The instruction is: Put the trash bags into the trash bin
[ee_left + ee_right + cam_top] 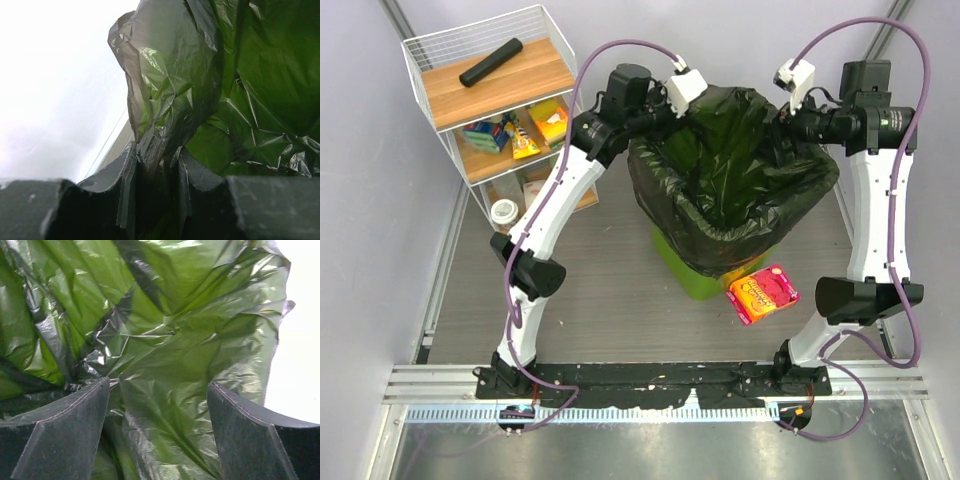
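The lime-green trash bin [692, 276] stands mid-table. The glossy black trash bag [740, 170] lines it, its mouth open and its rim draped over the bin's sides. My left gripper [660, 122] is at the bag's back left corner, shut on a pinched fold of the film [170, 85]; in the left wrist view the gripper [157, 160] clamps that fold. My right gripper [782, 130] is at the back right corner. In the right wrist view the gripper [157, 405] is open, with loose bag film [175, 340] lying between its spread fingers.
A pink snack packet [763, 293] lies on the table against the bin's front right. A white wire shelf [490, 100] stands at the back left, with a rolled black cylinder [490, 62] on top and boxes and a tape roll [503, 211] below.
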Action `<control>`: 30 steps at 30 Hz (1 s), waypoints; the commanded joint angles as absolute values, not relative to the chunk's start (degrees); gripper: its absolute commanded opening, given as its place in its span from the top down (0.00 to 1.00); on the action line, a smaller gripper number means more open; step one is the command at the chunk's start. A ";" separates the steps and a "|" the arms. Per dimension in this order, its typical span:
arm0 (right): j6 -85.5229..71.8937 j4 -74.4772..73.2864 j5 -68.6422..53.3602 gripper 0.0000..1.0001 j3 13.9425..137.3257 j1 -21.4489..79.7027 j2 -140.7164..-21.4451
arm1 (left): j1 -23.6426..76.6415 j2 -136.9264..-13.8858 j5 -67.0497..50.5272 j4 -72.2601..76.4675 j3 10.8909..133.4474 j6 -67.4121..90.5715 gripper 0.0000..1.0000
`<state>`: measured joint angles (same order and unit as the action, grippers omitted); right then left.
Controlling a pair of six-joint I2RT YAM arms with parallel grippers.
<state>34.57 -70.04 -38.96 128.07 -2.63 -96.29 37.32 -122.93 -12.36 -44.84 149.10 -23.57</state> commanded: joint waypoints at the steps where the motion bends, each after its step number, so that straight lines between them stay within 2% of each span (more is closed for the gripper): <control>1: 42.97 -76.37 -42.98 0.18 128.50 -0.89 -95.45 | 39.02 -121.64 -8.18 -49.39 148.53 -24.78 1.00; 13: 53.88 -86.13 -43.07 0.19 134.73 5.97 -98.96 | 40.17 -119.54 -1.85 -55.36 148.54 -21.54 1.00; 21: 60.99 -86.13 -36.30 0.21 124.37 11.86 -95.81 | 40.25 -117.07 2.02 -55.64 145.03 -20.30 1.00; 30: 58.99 -86.22 -27.34 0.22 117.96 15.11 -92.90 | 40.34 -118.04 5.79 -53.09 144.67 -19.77 1.00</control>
<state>59.86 -78.00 -32.51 119.42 13.41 -97.45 40.07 -118.34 0.64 -50.26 145.88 -18.92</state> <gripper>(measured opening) 0.781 0.311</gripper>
